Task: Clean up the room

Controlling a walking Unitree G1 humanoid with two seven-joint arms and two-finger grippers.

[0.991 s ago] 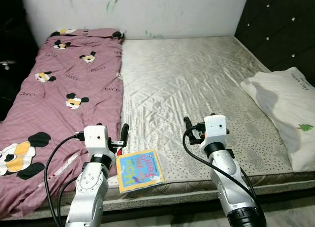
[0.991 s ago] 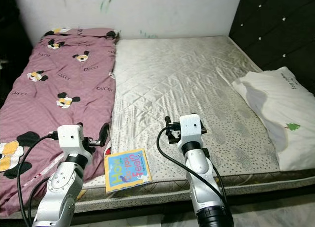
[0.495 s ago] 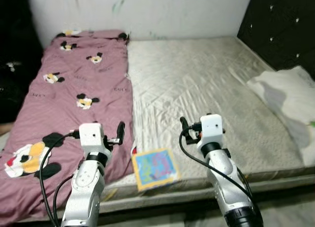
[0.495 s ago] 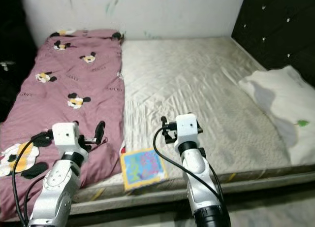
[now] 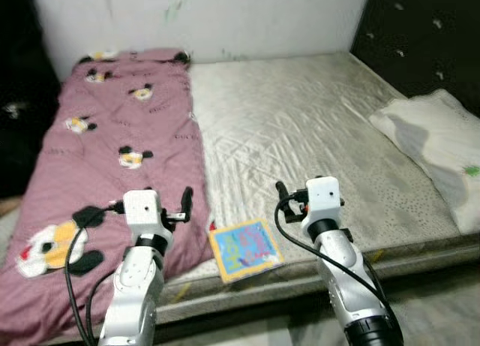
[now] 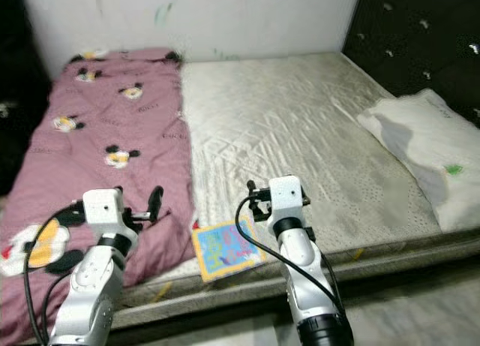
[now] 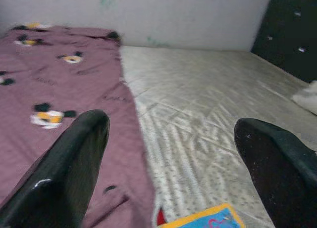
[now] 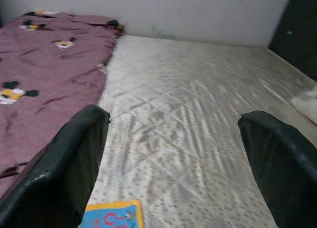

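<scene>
Bed with bare quilted mattress (image 5: 300,128), cream-grey, against a pale wall (image 5: 202,16). Pink blanket (image 5: 97,158) with cartoon mouse prints spread down the robot's left side of the mattress, reaching from the wall to the near edge. White pillow (image 5: 435,143) at the far right edge, beside a dark tufted panel (image 5: 427,38). Small green mark on the pillow, too blurred to read.

Colourful book (image 5: 245,248) flat at the near edge of the mattress, blue cover with yellow border, just beside the blanket's hem and between the two arms. Lettering too blurred to read.

Left gripper (image 7: 173,154) raised above the blanket's near part, just left of the book, fingers (image 7: 69,163) spread wide, holding nothing. Book corner visible low between them in the left wrist view.

Right gripper (image 8: 173,154) raised over the bare mattress, just right of the book, fingers (image 8: 64,159) also spread wide and empty. Neither gripper touching book, blanket or mattress.

Head views slightly blurred.
</scene>
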